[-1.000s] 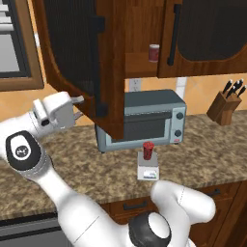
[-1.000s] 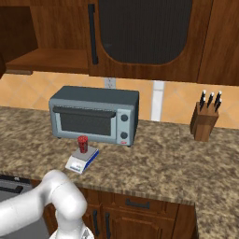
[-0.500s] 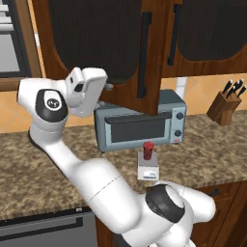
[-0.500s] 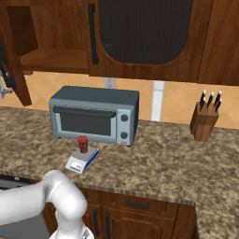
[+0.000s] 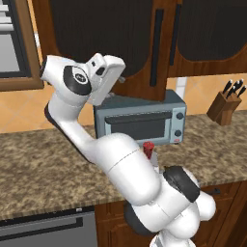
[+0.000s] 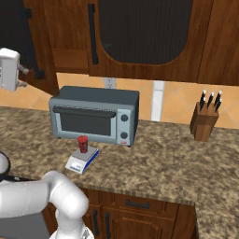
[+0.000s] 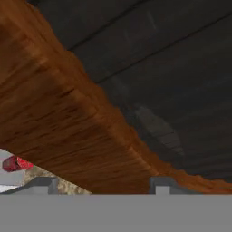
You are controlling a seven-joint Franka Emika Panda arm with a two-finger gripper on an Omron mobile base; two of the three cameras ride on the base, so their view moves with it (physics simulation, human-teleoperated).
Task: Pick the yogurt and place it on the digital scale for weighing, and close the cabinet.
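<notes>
In the left base view, the gripper (image 5: 120, 79) is pressing against the cabinet (image 5: 103, 43) door's lower edge, at 11 o'clock from the toaster oven (image 5: 140, 120). In the right base view, the yogurt (image 6: 83, 144) is standing upright on the digital scale (image 6: 80, 161), at 6 o'clock from the oven. In the hand view, 2 fingertips (image 7: 43, 185) are sitting apart, seemingly gripping nothing, near the wooden frame.

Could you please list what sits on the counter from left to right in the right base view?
Digital scale with the yogurt standing on it → toaster oven → knife block.
</notes>
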